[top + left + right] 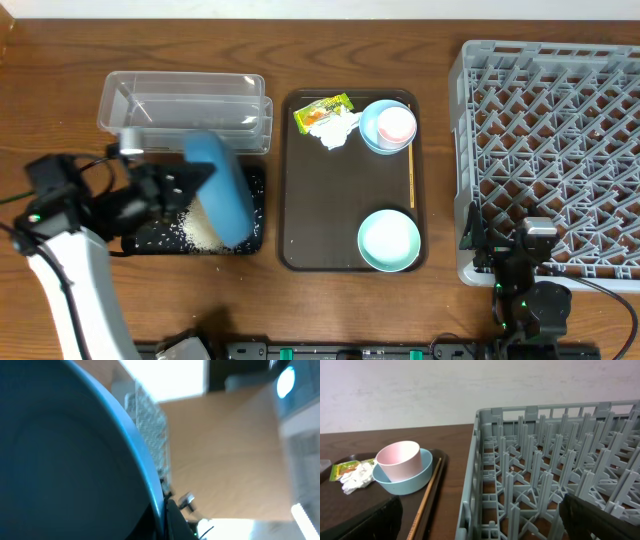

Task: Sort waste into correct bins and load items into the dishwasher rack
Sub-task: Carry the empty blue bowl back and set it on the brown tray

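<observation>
The left end effector (172, 186) is pinching the tilted blue bowl (225, 200) by its rim near the tabletop's left edge; stiff, probably slippery.

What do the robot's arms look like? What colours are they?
The left arm has a long smooth white tube, with chunky black joints and thin black cables looping off them. A tiny green light glows on one joint. The right arm is mostly black, also with a little green light and a black cable trailing away. Its end effector fingers are plain black.
</observation>
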Robot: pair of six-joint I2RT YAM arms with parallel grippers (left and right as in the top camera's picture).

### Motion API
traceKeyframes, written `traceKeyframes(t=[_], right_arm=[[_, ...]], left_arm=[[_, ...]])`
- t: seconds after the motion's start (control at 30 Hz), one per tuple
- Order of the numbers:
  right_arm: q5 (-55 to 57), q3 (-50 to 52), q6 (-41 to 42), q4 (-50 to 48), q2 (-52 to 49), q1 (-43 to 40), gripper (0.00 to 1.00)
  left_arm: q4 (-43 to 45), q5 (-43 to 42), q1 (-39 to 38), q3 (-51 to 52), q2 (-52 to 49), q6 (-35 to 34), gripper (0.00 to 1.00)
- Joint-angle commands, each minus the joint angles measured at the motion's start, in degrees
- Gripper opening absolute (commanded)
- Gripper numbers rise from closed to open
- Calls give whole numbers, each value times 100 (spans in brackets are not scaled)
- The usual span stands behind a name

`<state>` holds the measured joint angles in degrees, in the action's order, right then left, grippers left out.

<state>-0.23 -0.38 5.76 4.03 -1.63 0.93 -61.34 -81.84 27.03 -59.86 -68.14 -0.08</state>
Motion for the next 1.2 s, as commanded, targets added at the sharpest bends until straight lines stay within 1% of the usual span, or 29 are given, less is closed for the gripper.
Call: traceKeyframes(t=[0.0,0.07,0.17,0.23,0.37,0.47,0.57,0.63,0.7,0.83,0.9,1.0,1.17], right_arm=[[0,7,-68,26,13,-44,99],[-2,7,-68,28,13,-44,99],[0,7,-66,26,11,-44,99],[-2,7,-68,26,13,-44,99],[0,7,-68,28,11,-44,99],[-2,7,-66,28,11,-44,99],[0,7,-66,26,13,-44,99],[-2,7,-66,28,13,-44,99],[-2,7,-68,26,13,-44,99],[-2,7,-66,26,13,-44,99],[0,7,-66,28,13,-44,99],[0,7,-66,26,13,-44,99],[-2,7,-68,28,11,-44,99]], left_arm=[[262,1727,-765,-352,431,-1150,6],[525,2632,-1300,-420,616,-1816,6],[1193,3145,-2317,-446,844,-2297,6],[1746,3648,-3086,-446,879,-2551,6],[2424,5097,-4433,-446,748,-2883,6],[2809,6181,-5375,-446,490,-3025,12],[3112,7158,-6085,-446,101,-3023,12],[3285,7652,-6485,-446,-280,-3023,9],[3434,7803,-6704,-446,-592,-3023,7],[3818,7851,-6961,-446,-1353,-3023,6],[3960,7847,-6977,-446,-1665,-3053,6],[4096,7838,-6977,-446,-2105,-3274,6],[4155,7825,-7029,-446,-2481,-3324,7]])
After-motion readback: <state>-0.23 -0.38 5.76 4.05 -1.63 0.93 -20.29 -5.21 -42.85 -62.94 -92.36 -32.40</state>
